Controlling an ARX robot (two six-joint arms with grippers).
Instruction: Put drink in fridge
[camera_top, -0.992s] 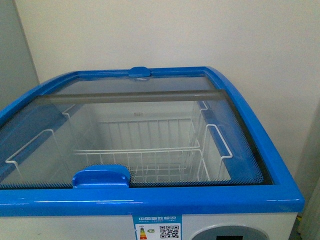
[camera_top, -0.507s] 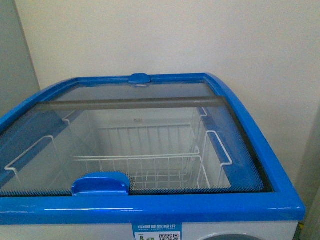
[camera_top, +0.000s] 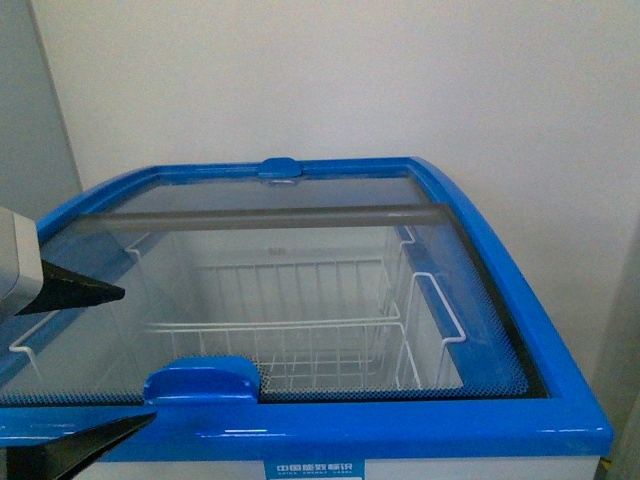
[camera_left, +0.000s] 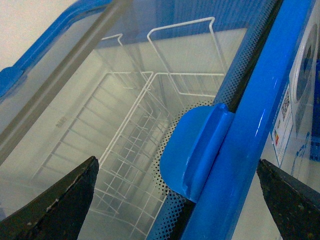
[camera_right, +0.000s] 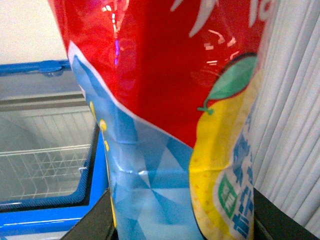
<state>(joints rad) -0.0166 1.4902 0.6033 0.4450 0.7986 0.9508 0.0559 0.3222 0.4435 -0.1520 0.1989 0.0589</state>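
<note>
The drink (camera_right: 165, 75) sits clamped in the right tool (camera_right: 182, 222), whose dark fingers (camera_right: 92, 222) press its lower sides. The bottle fills the right wrist view so closely that its cap is cut off. Its red, blue and yellow label stands roughly upright against the level blue rim of the fridge (camera_top: 400, 425) behind it, with the long axis running up and down. The drink is outside the fridge, just off one of its corners.

At the near left of the chest, the left tool (camera_top: 137, 354) reaches in from the left with its fingers spread wide. One finger hangs over the glass lid (camera_top: 250, 290) and the other lies low by the front rim, with the blue lid handle (camera_top: 200, 380) between them. The lid covers white wire baskets (camera_top: 300, 325).
</note>
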